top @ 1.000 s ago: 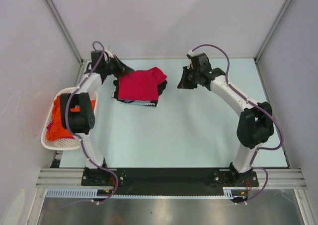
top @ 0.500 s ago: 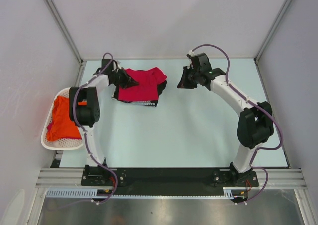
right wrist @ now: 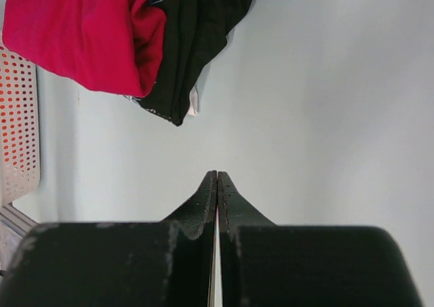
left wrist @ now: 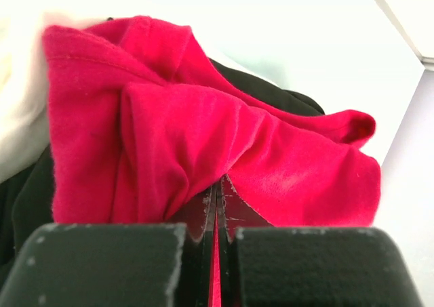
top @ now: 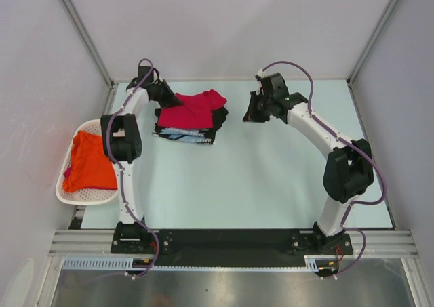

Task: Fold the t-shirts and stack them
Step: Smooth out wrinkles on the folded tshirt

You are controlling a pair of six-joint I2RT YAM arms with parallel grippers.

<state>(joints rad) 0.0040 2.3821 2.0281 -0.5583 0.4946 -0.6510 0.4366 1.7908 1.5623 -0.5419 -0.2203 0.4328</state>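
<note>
The left gripper (top: 167, 98) has its jaws pressed tight together. Its tips press into the red t-shirt (top: 193, 110), and the soft cloth bunches up around them in the left wrist view (left wrist: 217, 185). The right gripper (top: 249, 112) is also closed tight, with nothing in it. It hangs well above the bare table (top: 271, 178), near the right side of the pile but not touching it.

The red t-shirt lies crumpled on top of the black t-shirts (top: 218, 120), near the back of the table on the left side. A bit of light-blue print peeks out at the front edge of the pile. The black cloth sticks out past the red on the right side (right wrist: 196, 43).

The orange t-shirt (top: 91, 165) lies in the white basket (top: 64, 197) at the table's left edge. The basket is hard plastic, full of little round holes (right wrist: 17, 131). The middle and right of the table are smooth and pale.
</note>
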